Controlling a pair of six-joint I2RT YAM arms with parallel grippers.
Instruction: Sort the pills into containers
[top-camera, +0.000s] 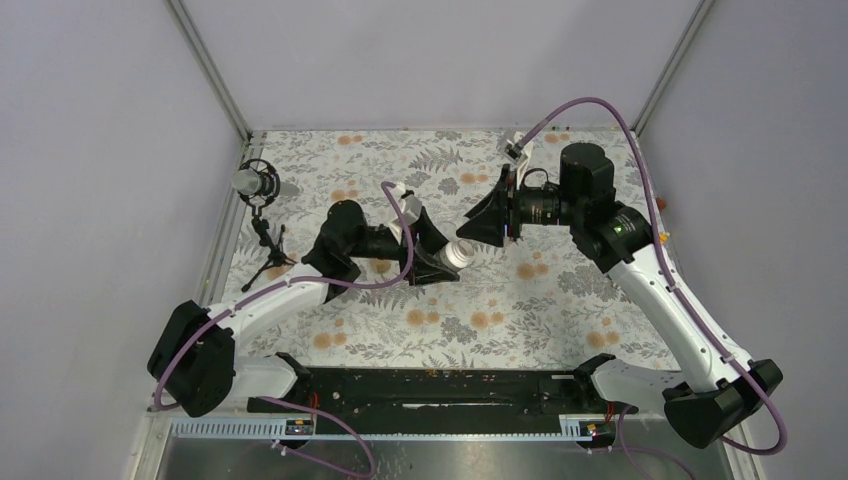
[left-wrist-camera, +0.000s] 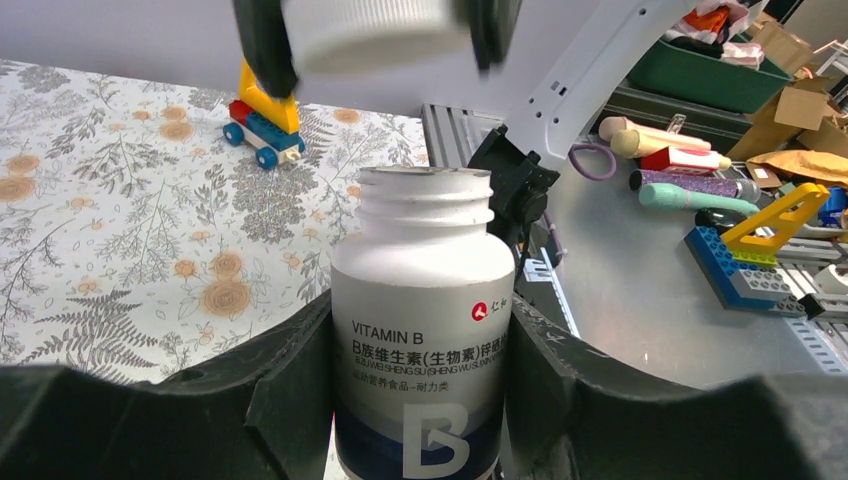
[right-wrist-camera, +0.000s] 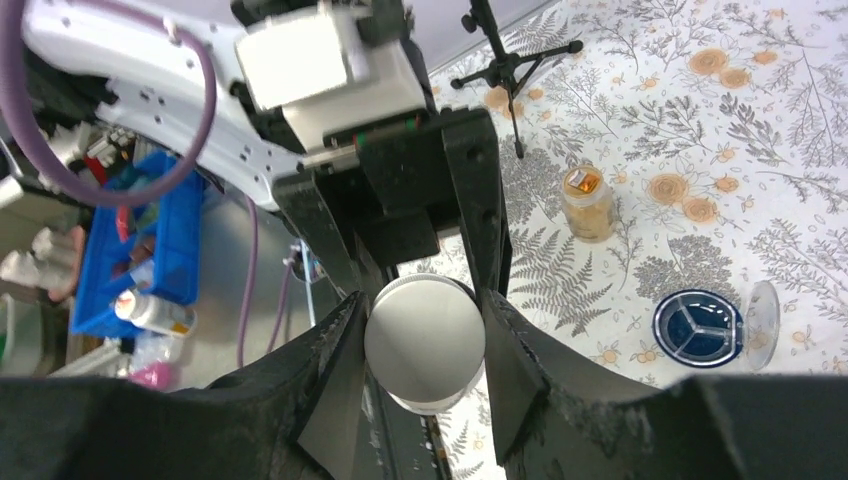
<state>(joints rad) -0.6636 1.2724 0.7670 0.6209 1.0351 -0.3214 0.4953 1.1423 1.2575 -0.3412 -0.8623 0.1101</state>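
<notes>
**A:** What's hidden?

**B:** The white bottle (left-wrist-camera: 420, 300) has its base cut off at the bottom of the left wrist view. The mouth is side-on, so I can't see inside. The pills are too small to make out in any view. From the top camera the bottle (top-camera: 460, 252) mostly sits behind the left gripper (top-camera: 440, 258). The cap (left-wrist-camera: 365, 30) is clipped by the top edge.

**A:** Grips?

**B:** The left gripper (left-wrist-camera: 420, 330) is clamped on the bottle body, with a finger on each side of the label. The right gripper (right-wrist-camera: 425, 320) pinches the cap (right-wrist-camera: 425, 345) by its rim. The cap is off and sits apart from the threaded neck, straight out from the left fingers.

**A:** Arm pose?

**B:** The left arm is bent at the elbow with the wrist turned toward its partner. The right arm reaches far out, and its forearm folds back inward. The right gripper (top-camera: 480, 228) faces the left one, nose to nose, over the floral table (top-camera: 560, 300).

**A:** Anything else?

**B:** Beyond the right gripper's fingers, off to one side, an amber bottle (right-wrist-camera: 587, 203) stands upright and open. Nearer on that same side is a dark blue divided dish (right-wrist-camera: 698, 328), with a clear lid (right-wrist-camera: 762, 318) just beside it. A toy brick piece (left-wrist-camera: 262, 118) sits past the left gripper, and a mic stand (top-camera: 258, 185) is behind its arm.
</notes>
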